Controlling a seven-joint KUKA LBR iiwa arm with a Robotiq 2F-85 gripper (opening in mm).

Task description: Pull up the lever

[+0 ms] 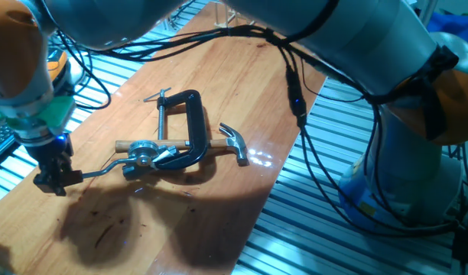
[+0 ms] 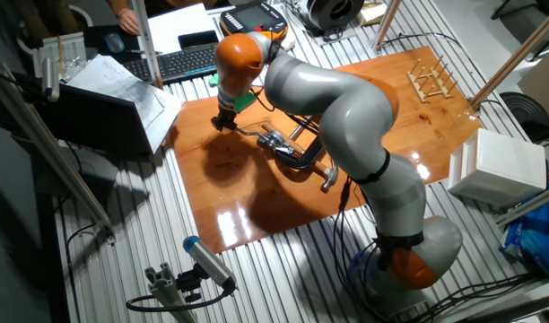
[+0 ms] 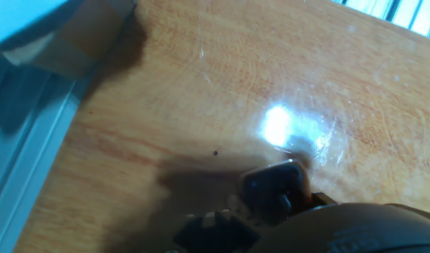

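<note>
The lever (image 1: 104, 168) is a thin bent silver arm running left from a small silver hub (image 1: 142, 156) on the wooden board. Its knob end is hidden between the black fingers of my gripper (image 1: 54, 182), which is closing on it near the board's left edge. The other fixed view shows the gripper (image 2: 225, 121) at the board's far-left corner, with the lever (image 2: 250, 134) leading to the hub (image 2: 273, 142). In the hand view I only see one dark blurred finger (image 3: 275, 186) close above the glossy board (image 3: 201, 91).
A black C-clamp (image 1: 190, 114) stands right behind the hub, across a pale-handled hammer (image 1: 234, 141). The board's left edge (image 1: 20, 195) lies just beside the gripper, with ribbed metal table beyond. A keyboard (image 2: 180, 61) and papers (image 2: 122, 85) lie past the board.
</note>
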